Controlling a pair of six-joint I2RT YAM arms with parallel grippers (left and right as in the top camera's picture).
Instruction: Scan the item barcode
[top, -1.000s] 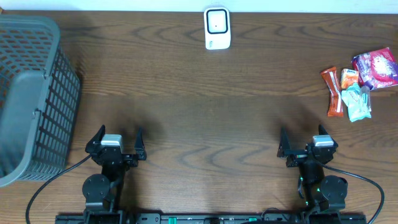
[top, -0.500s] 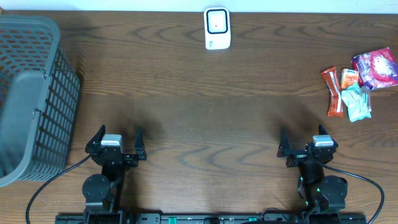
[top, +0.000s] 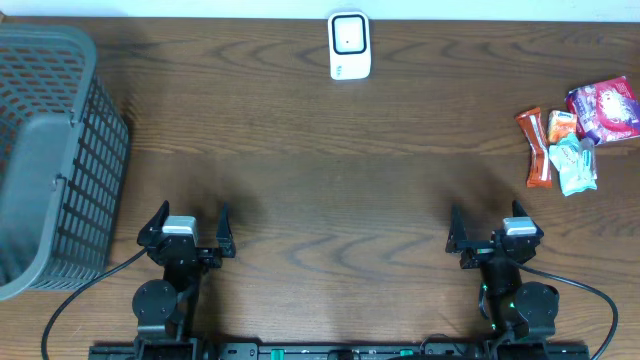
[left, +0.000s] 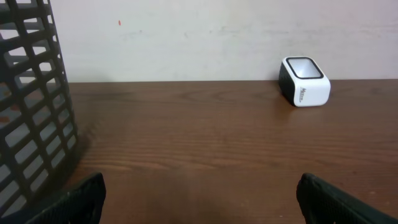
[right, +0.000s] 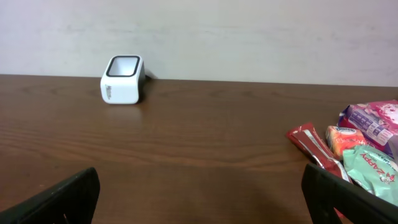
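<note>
A white barcode scanner with a dark glass top stands at the far middle of the table; it shows too as the scanner and the scanner. Snack packets lie at the right edge: a red bar, an orange packet, a pale green packet and a pink-purple bag. My left gripper rests open near the front left with nothing between its fingers. Front right, my right gripper is open and empty, well short of the packets.
A grey plastic mesh basket fills the left side of the table, its wall close to the left gripper in the left wrist view. A pale wall runs behind the table's far edge.
</note>
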